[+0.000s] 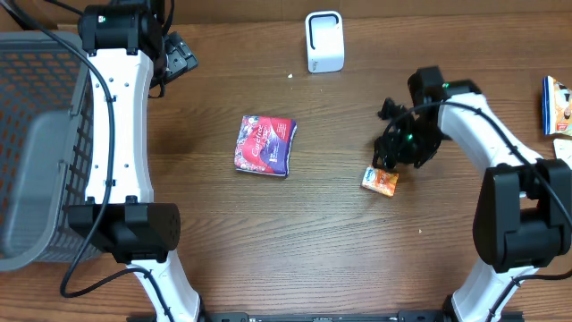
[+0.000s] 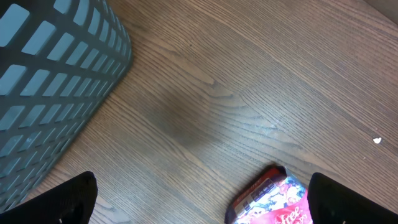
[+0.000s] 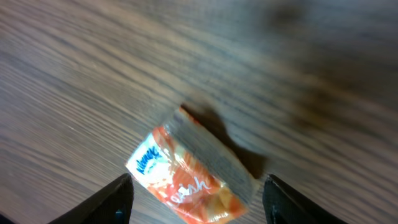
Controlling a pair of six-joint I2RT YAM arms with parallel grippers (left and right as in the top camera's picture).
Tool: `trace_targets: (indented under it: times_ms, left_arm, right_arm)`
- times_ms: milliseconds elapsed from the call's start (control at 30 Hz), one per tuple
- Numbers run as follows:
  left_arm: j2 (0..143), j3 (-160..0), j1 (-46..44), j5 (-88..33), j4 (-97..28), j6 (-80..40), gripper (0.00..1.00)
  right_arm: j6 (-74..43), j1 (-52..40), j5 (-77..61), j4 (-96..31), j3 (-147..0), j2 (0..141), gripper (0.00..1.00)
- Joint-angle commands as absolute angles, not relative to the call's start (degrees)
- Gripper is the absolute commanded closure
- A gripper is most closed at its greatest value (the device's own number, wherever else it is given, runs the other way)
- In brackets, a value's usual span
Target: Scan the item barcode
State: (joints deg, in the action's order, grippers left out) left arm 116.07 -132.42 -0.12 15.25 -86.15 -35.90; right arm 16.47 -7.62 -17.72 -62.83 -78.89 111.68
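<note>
A small orange tissue pack lies on the wooden table, right of the middle. My right gripper hangs just above it, open. In the right wrist view the orange pack sits between the two dark fingers with a gap on each side, and my right gripper touches nothing. The white scanner stands at the back centre. My left gripper is at the back left, open and empty.
A purple and pink packet lies mid-table; its corner shows by the left fingers. A grey mesh basket fills the left edge, its wall close to the left wrist. More packets lie at the right edge.
</note>
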Motion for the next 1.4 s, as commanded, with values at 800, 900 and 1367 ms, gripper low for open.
trace_targets:
  times_ms: [800,900,1367]
  left_arm:
    - [116.9,-132.84,-0.01,15.4,-86.32,-36.42,0.0]
    - [116.9,-132.84,-0.03,15.4,-86.32,-36.42,0.0]
    - [116.9,-132.84,-0.03,15.4,-86.32,-36.42,0.0]
  right_arm:
    - [8.73,-5.98,-19.62,-60.2,-79.68,111.59,0.77]
    - [8.71,-5.98,-18.92,-56.75,-78.94,111.59,0.81]
    - [2.39,-6.0,-19.2,-58.94,-69.6,111.68,0.96]
